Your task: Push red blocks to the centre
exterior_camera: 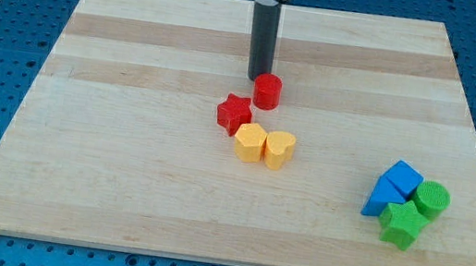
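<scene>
A red cylinder (267,91) stands near the middle of the wooden board (125,136). A red star (233,113) lies just below and to the left of it, a small gap apart. My tip (256,77) is the lower end of the dark rod; it sits just above and left of the red cylinder, touching or almost touching its top-left edge.
A yellow hexagon-like block (250,142) and a yellow heart (279,149) sit side by side right below the red star. At the lower right, a blue cube (402,179), a blue triangle (381,201), a green cylinder (431,198) and a green star (401,224) are clustered.
</scene>
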### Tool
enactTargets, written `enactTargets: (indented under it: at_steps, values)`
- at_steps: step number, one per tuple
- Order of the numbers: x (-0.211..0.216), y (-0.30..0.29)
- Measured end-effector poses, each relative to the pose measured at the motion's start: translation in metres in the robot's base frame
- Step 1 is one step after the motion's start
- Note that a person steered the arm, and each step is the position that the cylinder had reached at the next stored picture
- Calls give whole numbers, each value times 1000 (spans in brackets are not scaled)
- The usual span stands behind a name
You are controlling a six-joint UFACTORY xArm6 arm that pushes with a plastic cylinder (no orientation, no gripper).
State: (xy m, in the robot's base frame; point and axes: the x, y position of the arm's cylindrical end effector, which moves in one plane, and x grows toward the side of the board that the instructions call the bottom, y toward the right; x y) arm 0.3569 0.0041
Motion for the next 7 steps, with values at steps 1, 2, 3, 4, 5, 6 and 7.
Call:
enactTargets:
  at_steps: [1, 2, 3, 4, 5, 6, 7]
  values:
    - [0, -9]
    - [-9, -70]
    - [-7, -120]
    - [5, -189]
    - [73, -173]
    - [90, -159]
    - [128, -119]
